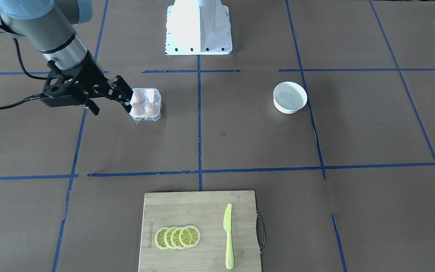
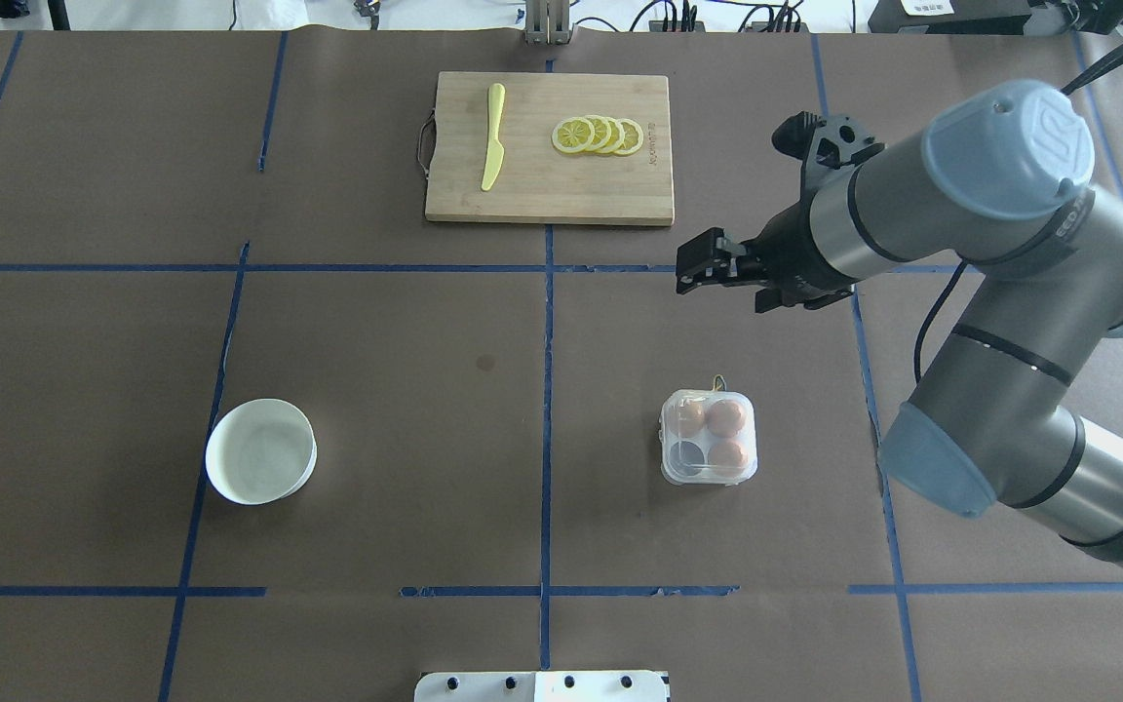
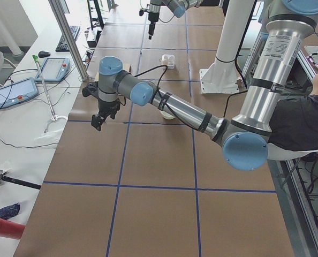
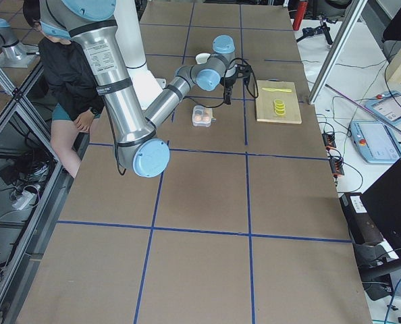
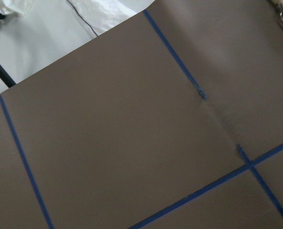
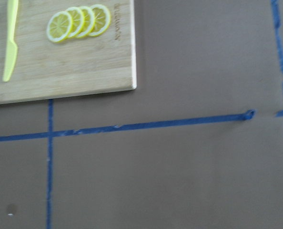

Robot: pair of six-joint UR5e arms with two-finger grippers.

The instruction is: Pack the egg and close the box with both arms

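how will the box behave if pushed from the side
Thin clear plastic, so the box probably flexes and slides easily on the paper. With three eggs and one cell empty, its weight likely sits off-centre, so it may twist rather than travel straight.

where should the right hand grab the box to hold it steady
Probably across two opposite side walls of the box, low down, with the right hand coming straight from above: it sits flat and squarish, with three eggs inside, so only the walls offer flat faces.
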